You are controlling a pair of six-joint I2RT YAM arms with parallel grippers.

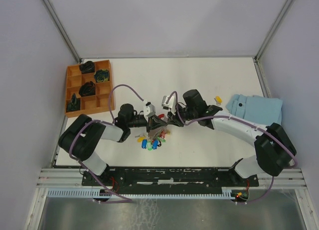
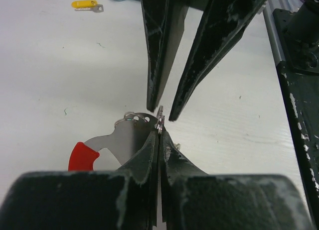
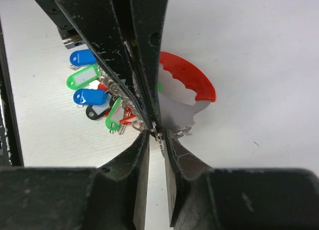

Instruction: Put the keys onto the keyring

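Left wrist view: the left jaws are pressed together on a thin wire loop of the keyring (image 2: 159, 121), holding it low over the counter (image 2: 50, 65), apparently to keep it steady for the other arm. The right jaws meet it from the opposite side. Their tips stand slightly spread either side of that loop and do not clamp it, probably placed to pry or re-grip.

The keyring's flat metal plate with its red grip (image 2: 82, 155) juts out sideways. In the right wrist view, the keys (image 3: 87, 83) with blue and green tags hang bunched beside the left jaws and crowd the loop.

A yellow-tagged key (image 2: 85, 4) lies alone, well apart near a blue cloth (image 1: 254, 108), and seems not yet threaded. An orange tray (image 1: 88, 88) sits far left, out of the way.
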